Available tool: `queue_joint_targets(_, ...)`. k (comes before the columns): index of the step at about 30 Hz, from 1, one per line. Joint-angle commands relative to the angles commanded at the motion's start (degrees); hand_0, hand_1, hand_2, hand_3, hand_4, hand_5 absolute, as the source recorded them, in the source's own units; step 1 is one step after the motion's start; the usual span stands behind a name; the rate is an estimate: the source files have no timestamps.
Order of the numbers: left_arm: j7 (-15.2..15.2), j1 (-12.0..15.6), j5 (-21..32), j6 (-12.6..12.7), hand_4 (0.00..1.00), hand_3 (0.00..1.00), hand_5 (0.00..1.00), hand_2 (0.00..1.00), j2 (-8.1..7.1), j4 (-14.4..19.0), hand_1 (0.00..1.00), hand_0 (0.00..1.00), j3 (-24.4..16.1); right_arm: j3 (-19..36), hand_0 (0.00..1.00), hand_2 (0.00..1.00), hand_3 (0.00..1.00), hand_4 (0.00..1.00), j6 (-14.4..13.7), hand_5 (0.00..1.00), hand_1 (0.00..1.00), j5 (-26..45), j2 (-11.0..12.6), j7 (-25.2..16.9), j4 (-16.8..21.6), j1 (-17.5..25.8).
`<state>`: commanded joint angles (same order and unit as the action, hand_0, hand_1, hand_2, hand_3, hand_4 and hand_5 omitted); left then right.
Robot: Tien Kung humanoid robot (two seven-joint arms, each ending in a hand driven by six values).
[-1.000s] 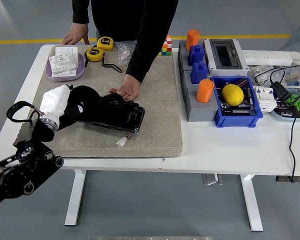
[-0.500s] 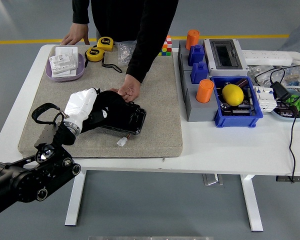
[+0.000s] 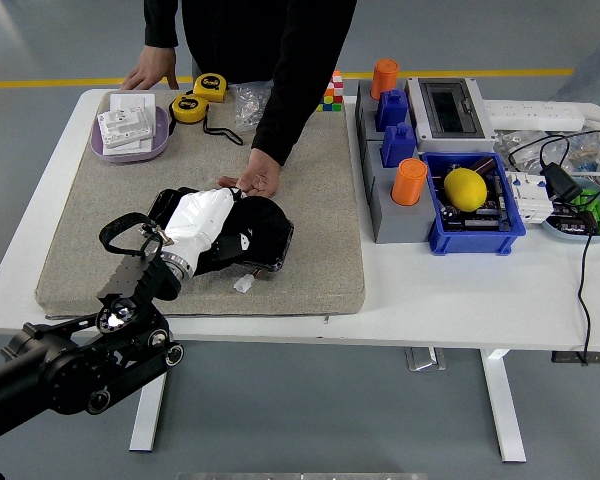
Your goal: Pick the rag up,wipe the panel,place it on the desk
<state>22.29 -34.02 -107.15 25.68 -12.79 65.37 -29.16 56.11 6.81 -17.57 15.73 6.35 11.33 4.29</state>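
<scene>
Head view: robot hand (image 3: pixel 242 236) farther right.

**Cloth, plastic and felt on a smooth table**

Felt-like and matt, slightly rough: grey mat (image 3: pixel 310 220). Glossy black with a hard sheen: panel (image 3: pixel 263 246). Soft, dark and creased: rag (image 3: pixel 248 220), under the left hand (image 3: pixel 202 222) in its white, faintly shiny cover. Smooth white laminate: table (image 3: pixel 460 290). Shiny moulded plastic: blue bin (image 3: pixel 470 236), orange cups (image 3: pixel 410 181). Waxy yellow: lemon (image 3: pixel 466 188).
</scene>
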Motion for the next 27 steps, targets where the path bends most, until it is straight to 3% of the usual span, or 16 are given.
queue_joint_targets(17, 0.84, -1.0, 0.19, -0.26, 0.078, 0.421, 0.002, 0.533, 1.01, 1.82, 0.221, 0.289, 4.15, -0.66, 0.742, 0.697, 0.616, 0.998, -0.01, 0.558, 0.665, 0.42, 0.05, -0.07, 0.0, -0.13)
queue_joint_targets(27, 0.86, -0.11, -0.18, -0.05, 0.091, 0.423, 0.002, 0.534, 0.69, 1.11, 0.222, 0.286, 1.96, -0.7, 0.742, 0.697, 0.616, 0.998, -0.08, 0.558, 0.666, 0.41, 0.1, 0.02, 0.09, 0.02)
